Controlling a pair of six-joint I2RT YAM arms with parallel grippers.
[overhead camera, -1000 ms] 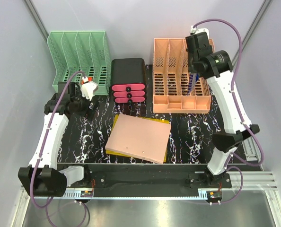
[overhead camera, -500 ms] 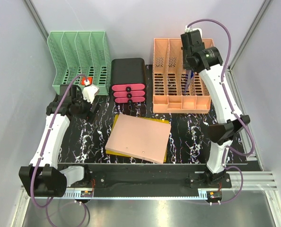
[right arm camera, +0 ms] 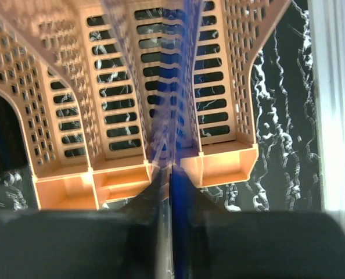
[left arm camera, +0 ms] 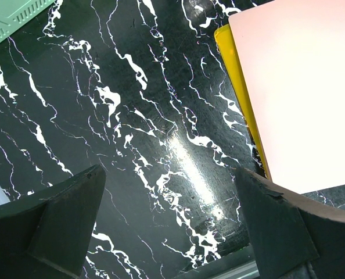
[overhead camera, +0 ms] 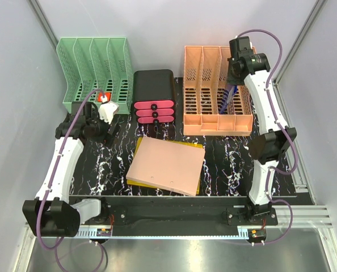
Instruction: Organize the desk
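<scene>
View from above of the desk [overhead camera: 225, 158], a wide black tabletop with white marble-like veins, which fills the middle of the scene, with the two arm bases at its near edge. At its far left stands a green file rack [overhead camera: 95, 73] with several upright slots; at the far right stands an orange file rack [overhead camera: 217, 90] of the same kind. Between them sits a black drawer unit [overhead camera: 154, 93] with three pink drawer fronts. In the middle of the desk a pink folder [overhead camera: 167, 164] lies flat and slightly skewed on top of a yellow folder [overhead camera: 135, 182], whose edge shows along the near and left sides. The left gripper [left arm camera: 166, 171] hangs above bare desk near the green rack, its two dark fingers spread wide with nothing between them; its wrist camera sees the marble surface and the left edges of the two folders. The right gripper [right arm camera: 169, 186] reaches high over the right part of the orange rack, its fingers starting to open around a thin blue sheet [right arm camera: 175, 116], seen edge-on and blurred. The sheet points down into the rack in line with a divider; which slot it is over cannot be told.
</scene>
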